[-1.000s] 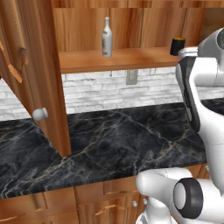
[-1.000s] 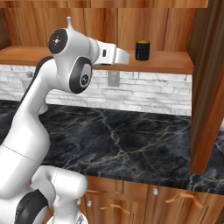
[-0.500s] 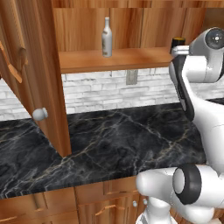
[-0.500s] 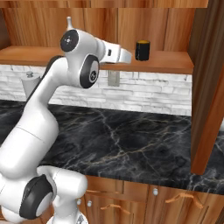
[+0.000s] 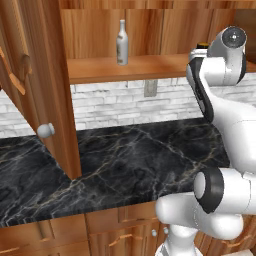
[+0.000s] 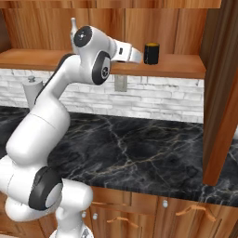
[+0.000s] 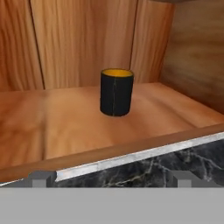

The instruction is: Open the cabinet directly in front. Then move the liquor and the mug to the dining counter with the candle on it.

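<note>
So the cabinet (image 5: 45, 85) is already open, doors swung wide on both sides, which looks like step one done. Below it runs the black marble countertop (image 5: 130, 160) with a brick backsplash. Up on the wooden shelf (image 6: 176, 65) both items sit untouched: the liquor (image 5: 121, 43) toward the left, the mug (image 7: 116, 92) well apart on the right. The fingers (image 7: 109, 178) are spread wide with nothing in them, lined up just short of the mug. So both carries to the dining counter are left, I'd say.
</note>
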Available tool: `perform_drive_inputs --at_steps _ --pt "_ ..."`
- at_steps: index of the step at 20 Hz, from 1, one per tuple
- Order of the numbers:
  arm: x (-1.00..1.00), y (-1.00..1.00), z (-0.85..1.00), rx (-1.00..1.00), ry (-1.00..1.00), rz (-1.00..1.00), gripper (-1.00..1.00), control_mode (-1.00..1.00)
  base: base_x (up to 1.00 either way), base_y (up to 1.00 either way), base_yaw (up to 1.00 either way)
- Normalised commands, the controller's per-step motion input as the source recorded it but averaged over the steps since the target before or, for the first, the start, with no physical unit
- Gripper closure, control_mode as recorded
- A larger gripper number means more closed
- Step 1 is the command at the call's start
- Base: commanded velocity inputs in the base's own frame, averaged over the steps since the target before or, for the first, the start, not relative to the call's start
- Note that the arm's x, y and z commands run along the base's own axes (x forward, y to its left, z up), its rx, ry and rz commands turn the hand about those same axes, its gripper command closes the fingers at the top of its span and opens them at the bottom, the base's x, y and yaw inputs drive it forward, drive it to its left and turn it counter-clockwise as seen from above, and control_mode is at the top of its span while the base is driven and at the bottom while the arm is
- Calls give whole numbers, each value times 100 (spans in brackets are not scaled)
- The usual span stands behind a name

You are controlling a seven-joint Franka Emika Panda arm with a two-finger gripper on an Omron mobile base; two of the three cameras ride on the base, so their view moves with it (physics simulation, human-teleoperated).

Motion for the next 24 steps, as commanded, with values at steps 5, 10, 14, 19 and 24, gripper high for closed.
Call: perform_drive_inputs --at_steps 5,10,14,19,24 --pt "51 -14 -5 2 3 0 -100 -100 0 0 0" --pt "42 -31 -9 3 0 0 -100 -100 0 0 0" --pt "31 -26 -12 2 0 0 -100 -100 0 0 0" --pt "35 -12 -17 1 0 0 -100 -100 0 0 0" --pt "40 -5 -17 0 0 0 -100 -100 0 0 0"
